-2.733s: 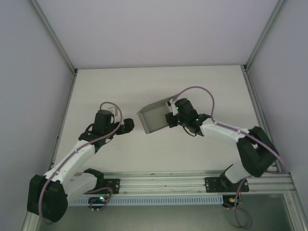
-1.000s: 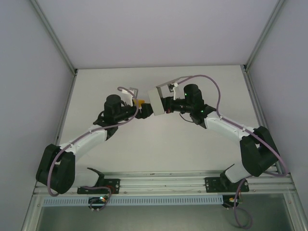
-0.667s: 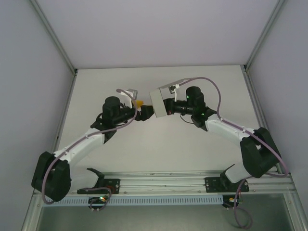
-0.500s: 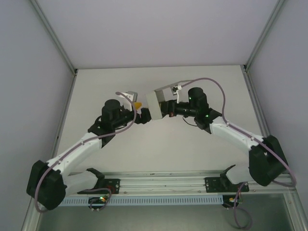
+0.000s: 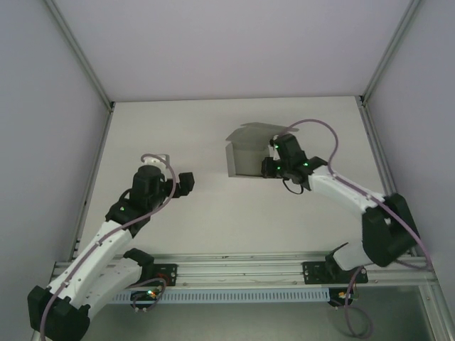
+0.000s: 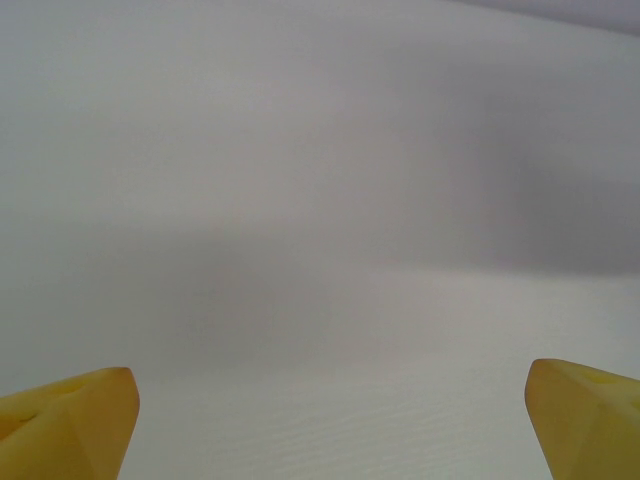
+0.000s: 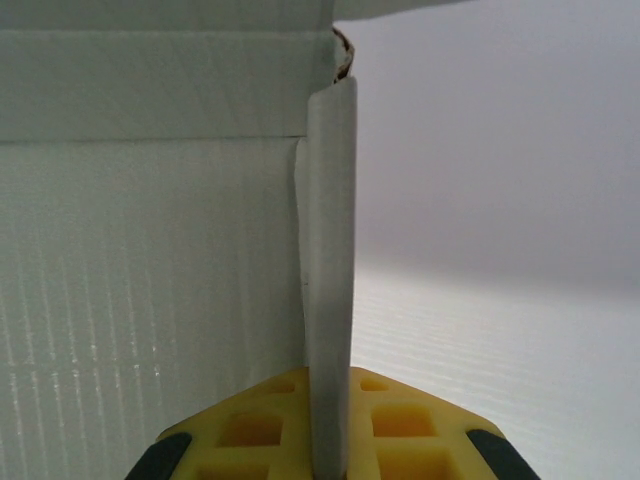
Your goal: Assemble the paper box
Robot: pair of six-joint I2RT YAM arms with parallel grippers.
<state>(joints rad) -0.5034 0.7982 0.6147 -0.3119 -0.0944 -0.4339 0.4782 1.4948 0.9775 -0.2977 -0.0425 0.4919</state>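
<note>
The grey paper box point(image 5: 244, 158) is held above the table, right of its middle, as a low open box, with one flap point(image 5: 245, 132) sticking out at its far side. My right gripper point(image 5: 266, 168) is shut on the box's right wall. In the right wrist view that wall's edge point(image 7: 330, 250) runs upright between the yellow fingers point(image 7: 420, 425) of the gripper point(image 7: 330, 445), and the box's ribbed inside point(image 7: 150, 280) lies to its left. My left gripper point(image 5: 186, 182) hangs well left of the box. In its wrist view this gripper point(image 6: 330, 420) is open wide, holding nothing.
The white table point(image 5: 178, 128) is walled by pale panels left, right and behind. A metal rail point(image 5: 234, 266) with the arm bases runs along the near edge. Bare tabletop lies between the left gripper and the box.
The left arm has pulled back from the box toward the near left. The right arm has turned the box and brought it down to the right, its opening now facing up.
</note>
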